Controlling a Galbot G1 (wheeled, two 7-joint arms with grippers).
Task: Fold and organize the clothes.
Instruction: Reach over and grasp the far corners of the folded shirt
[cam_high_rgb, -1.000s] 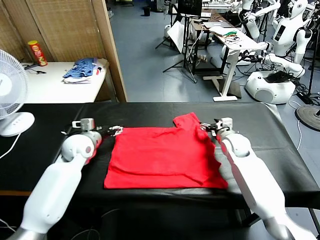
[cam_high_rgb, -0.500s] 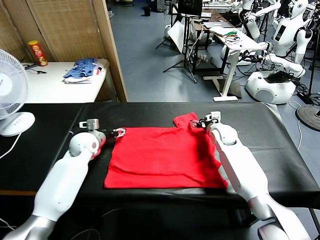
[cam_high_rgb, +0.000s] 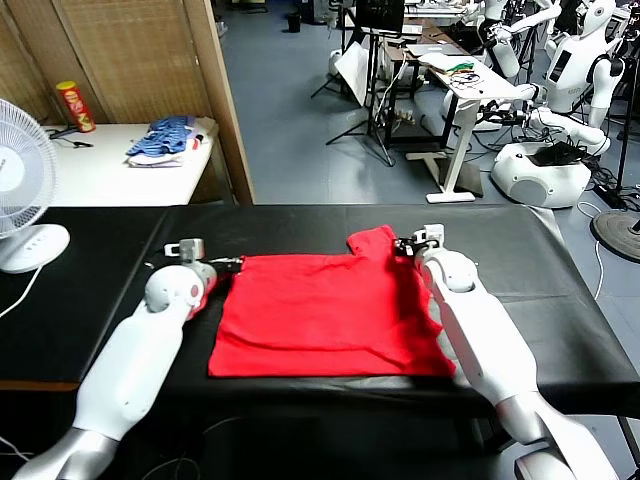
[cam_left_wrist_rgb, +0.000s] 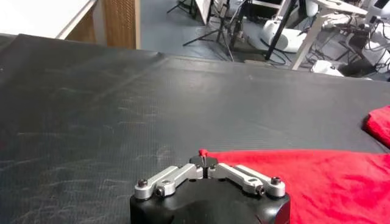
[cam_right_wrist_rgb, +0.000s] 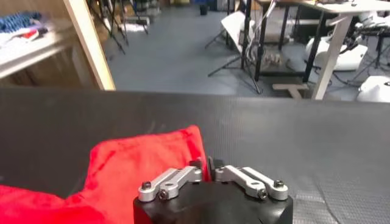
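flat bright red cotton T-shirt (cam_high_rgb: 325, 313) on black desk (cam_high_rgb: 90, 290), left tool (cam_high_rgb: 230, 265) pinched shut on its far left corner, right tool (cam_high_rgb: 403, 246) clamped on far right bunched sleeve

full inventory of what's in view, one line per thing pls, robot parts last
T-shirt: 1, bright red, spread on the black table, far right corner bunched up
Table: 1, black cover, directly in front of the robot
Fan: 1, white, on the table's far left end
Side table: 1, white, behind the black table on the left
Striped fabric pile: 1, blue, on the side table
Snack can: 1, red and yellow, upright at the back of the side table
Other robots: several, white, background on the right
Left gripper: 1, fingers shut on the T-shirt's far left corner
Right gripper: 1, fingers shut on the T-shirt's bunched far right corner
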